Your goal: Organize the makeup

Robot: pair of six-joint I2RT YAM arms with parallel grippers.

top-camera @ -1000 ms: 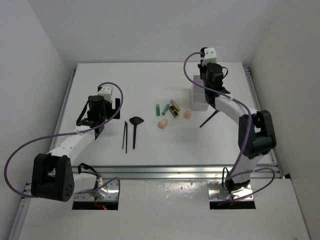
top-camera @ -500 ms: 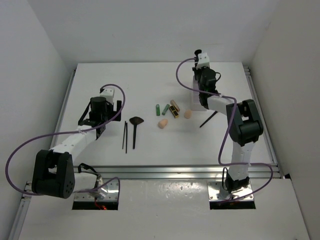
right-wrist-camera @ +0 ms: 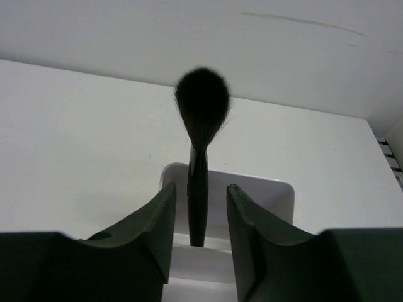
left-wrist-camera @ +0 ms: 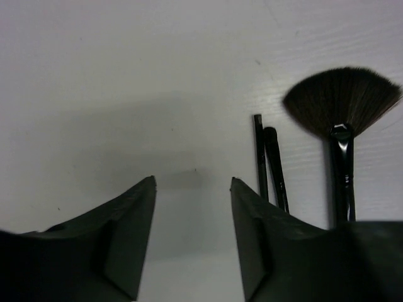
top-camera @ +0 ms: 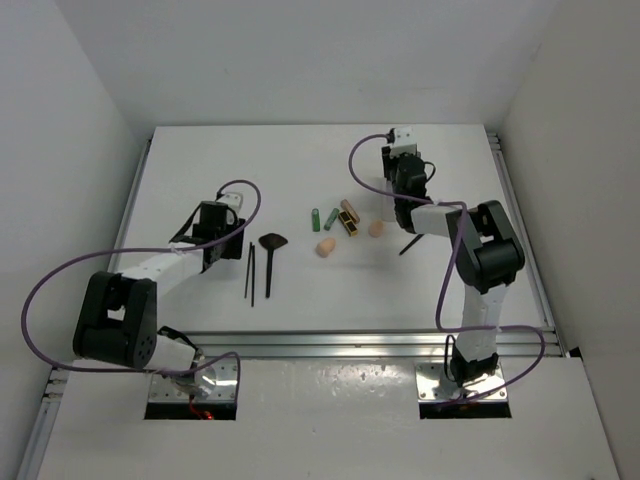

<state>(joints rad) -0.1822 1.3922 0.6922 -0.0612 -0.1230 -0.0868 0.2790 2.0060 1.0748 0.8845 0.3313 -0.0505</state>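
Observation:
My left gripper point(top-camera: 218, 250) point(left-wrist-camera: 192, 180) is open and empty, low over bare table just left of two thin black sticks point(top-camera: 250, 270) point(left-wrist-camera: 267, 163). A black fan-headed brush point(top-camera: 270, 255) point(left-wrist-camera: 340, 100) lies right of them. My right gripper point(top-camera: 403, 198) point(right-wrist-camera: 200, 187) is open above the white box point(right-wrist-camera: 271, 195). A black brush point(right-wrist-camera: 198, 189) stands in the box between the fingers, touching neither. Two green tubes point(top-camera: 323, 218), a tan tube point(top-camera: 349, 207), a black-gold tube point(top-camera: 347, 223) and two peach sponges point(top-camera: 326, 247) point(top-camera: 376, 229) lie mid-table.
Another black brush point(top-camera: 412, 243) lies on the table right of the sponges, by my right arm. The box is mostly hidden under my right arm in the top view. White walls close in the table at the back and both sides.
My left gripper has moved right and nearer, toward the thin sticks. My right wrist has swung left and come down over the white box.

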